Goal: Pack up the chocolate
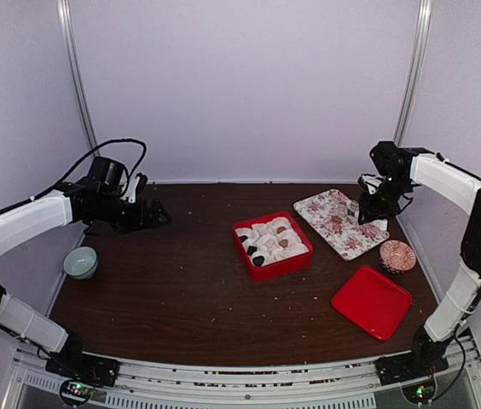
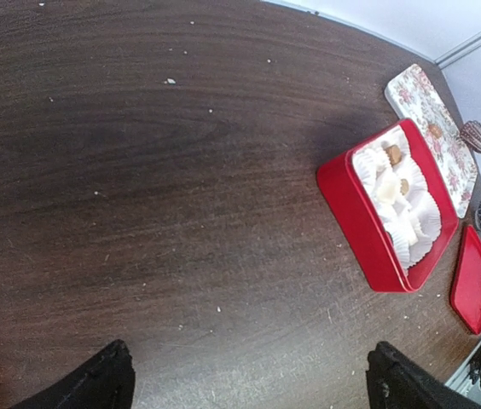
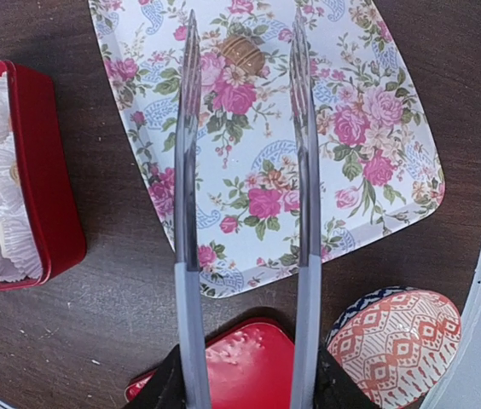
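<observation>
Fingers (image 2: 104,382) of your left gripper (image 2: 253,388) stand wide apart above the dark brown wooden table (image 2: 138,170), holding nothing. Ahead of those jaws and off to their right sits the red rectangular box (image 2: 368,230), lined with white pleated paper cups (image 2: 415,226). Several cups hold chocolate (image 2: 393,154), some lumps tan and some nearly black. Your right gripper (image 3: 247,382) is closed around the long grey tongs (image 3: 188,170), whose arms are spread. Ahead of these jaws lies the flat floral-patterned tray (image 3: 360,145). One striped brown chocolate lump (image 3: 242,53) rests on it between the tong tips, with a gap on either side. A little behind the jaws is the shallow red lid (image 3: 249,362), and just to their right the round pink patterned disc (image 3: 394,336).
</observation>
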{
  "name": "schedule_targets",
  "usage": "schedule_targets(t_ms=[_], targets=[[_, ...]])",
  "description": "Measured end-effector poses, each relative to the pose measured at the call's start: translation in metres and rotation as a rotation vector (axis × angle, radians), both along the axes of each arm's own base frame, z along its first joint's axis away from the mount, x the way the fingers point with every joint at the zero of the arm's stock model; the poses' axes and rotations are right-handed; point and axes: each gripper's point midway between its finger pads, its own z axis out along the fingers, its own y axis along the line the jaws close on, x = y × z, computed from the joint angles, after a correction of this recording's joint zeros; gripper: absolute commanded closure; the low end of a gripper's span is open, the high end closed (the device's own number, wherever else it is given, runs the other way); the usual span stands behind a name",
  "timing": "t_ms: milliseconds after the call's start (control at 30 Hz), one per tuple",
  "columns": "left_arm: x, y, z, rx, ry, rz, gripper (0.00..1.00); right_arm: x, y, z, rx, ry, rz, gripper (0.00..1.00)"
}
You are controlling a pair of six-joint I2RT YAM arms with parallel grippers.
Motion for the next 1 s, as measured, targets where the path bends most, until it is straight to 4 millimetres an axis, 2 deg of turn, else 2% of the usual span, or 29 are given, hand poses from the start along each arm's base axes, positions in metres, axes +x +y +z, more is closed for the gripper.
schedule_targets(t_ms=[233,433,767,1000], targets=[[0.004,-0.002,0.0,0.001,0.003,0.0,0.02,0.005,-0.003,-0.028,-0.038,0.061,0.012,0.57],[0.006,-0.002,-0.002,0.003,0.009,-0.001,0.02,0.009,-0.007,-0.042,-0.068,0.092,0.01,0.57],[0.007,-0.002,-0.003,0.005,0.013,0.0,0.02,0.034,-0.008,-0.044,-0.098,0.074,0.014,0.58],[0.007,-0.002,-0.003,0.005,0.013,0.0,0.02,0.04,-0.007,-0.048,-0.103,0.083,0.015,0.61]])
